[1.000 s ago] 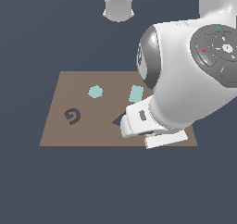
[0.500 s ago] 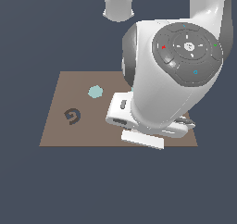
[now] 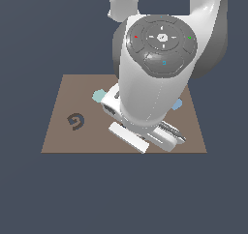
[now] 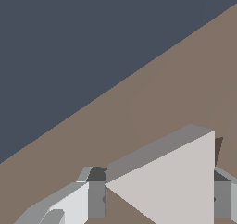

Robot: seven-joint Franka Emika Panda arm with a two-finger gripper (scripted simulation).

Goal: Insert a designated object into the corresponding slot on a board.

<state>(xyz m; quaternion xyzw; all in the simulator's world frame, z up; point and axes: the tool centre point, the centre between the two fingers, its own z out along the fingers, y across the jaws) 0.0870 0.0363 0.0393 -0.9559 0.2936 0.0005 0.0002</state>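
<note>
In the wrist view the light-grey triangular block (image 4: pixel 176 181) sits between my two fingers (image 4: pixel 95 197), which touch it on both sides, so my gripper (image 4: pixel 157 202) is shut on it. The brown board (image 4: pixel 176 98) lies beneath the block, and its edge runs diagonally through the view. In the exterior view my arm and hand (image 3: pixel 145 131) hang over the middle of the board (image 3: pixel 60 131) and hide the block and the dark triangular slot. How high the block is above the board cannot be told.
On the board the dark spiral (image 3: pixel 75 122) shows toward the exterior view's left. A teal hexagon (image 3: pixel 98 96) and a blue shape (image 3: pixel 178 104) peek out from behind the arm. The robot base (image 3: pixel 124 3) stands at the back.
The arm has swung toward the exterior view's left over the board and the wrist has turned. It now covers the teal rectangle and the dark triangle that showed earlier.
</note>
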